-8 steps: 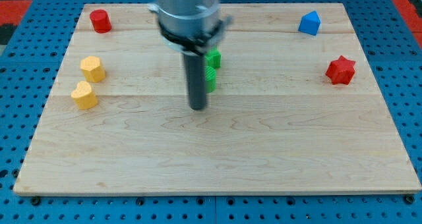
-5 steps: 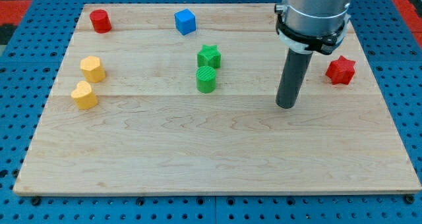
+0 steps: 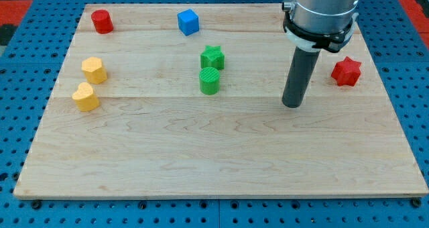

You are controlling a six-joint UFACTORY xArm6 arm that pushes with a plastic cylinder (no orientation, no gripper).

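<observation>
My tip (image 3: 292, 104) rests on bare wood at the board's right of centre, touching no block. The red star (image 3: 346, 72) is the nearest block, up and to the right of the tip. To the tip's left stand the green cylinder (image 3: 210, 81) and, just above it, the green star (image 3: 212, 57). A blue cube (image 3: 188, 21) sits near the view's top. The arm's body hides part of the top right of the board.
A red cylinder (image 3: 102, 21) stands in the top left corner. Two yellow blocks, a hexagon (image 3: 94, 70) and a heart shape (image 3: 85, 96), sit near the left edge. The wooden board (image 3: 214, 161) lies on a blue pegboard.
The tip went from beside the green blocks to the board's right side, then crept slightly up and right. The blue cube now shows at the top; an earlier blue block at top right is hidden.
</observation>
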